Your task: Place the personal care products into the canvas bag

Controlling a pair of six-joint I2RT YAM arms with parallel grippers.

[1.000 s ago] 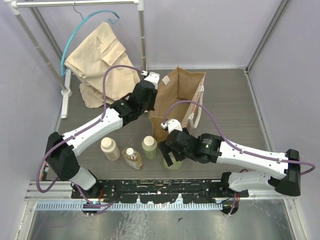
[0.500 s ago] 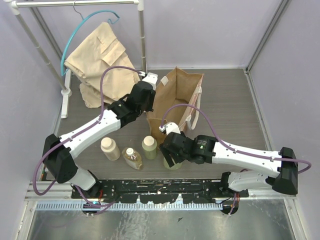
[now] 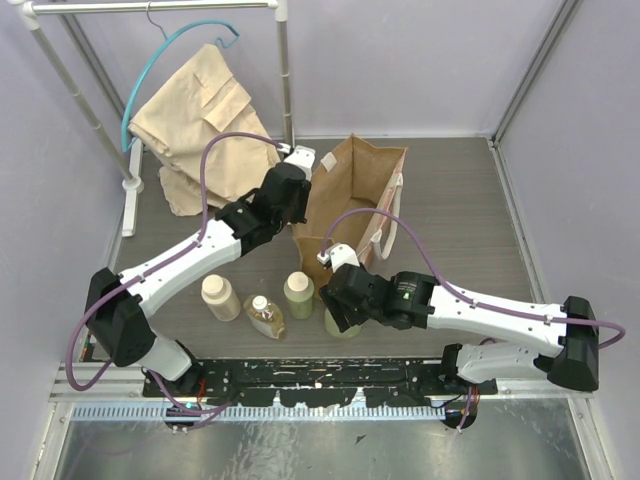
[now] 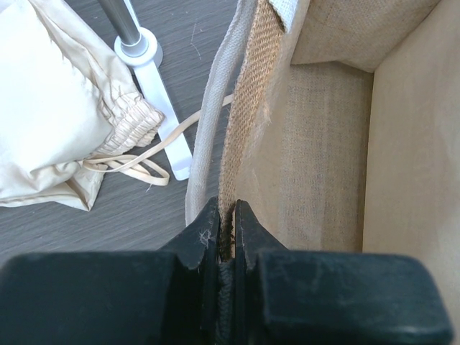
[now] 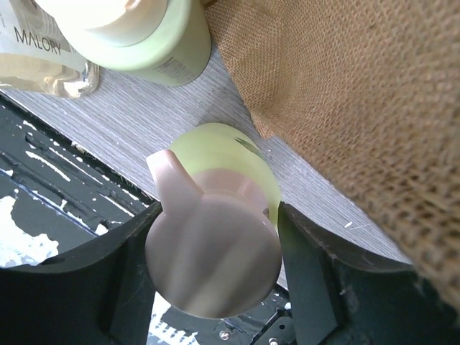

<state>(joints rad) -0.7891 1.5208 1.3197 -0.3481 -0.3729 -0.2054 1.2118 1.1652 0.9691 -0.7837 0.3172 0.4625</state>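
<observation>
Top view: my left gripper [image 3: 298, 172] is at the left rim of the canvas bag [image 3: 355, 200]. My right gripper [image 3: 340, 312] is over the rounder green bottle [image 3: 346, 328], which stands on the table [image 3: 470, 220] just beside the bag's near corner. The green cylinder [image 3: 298, 294], amber bottle [image 3: 265, 316] and cream bottle [image 3: 220, 297] stand in a row to its left.

Left wrist cam: jaws pinched tight on the bag's woven edge, strap handle [image 4: 208, 122] right beside it.

Right wrist cam: my fingers [image 5: 129, 259] are on both sides of that bottle's cream top, not gripping it.
</observation>
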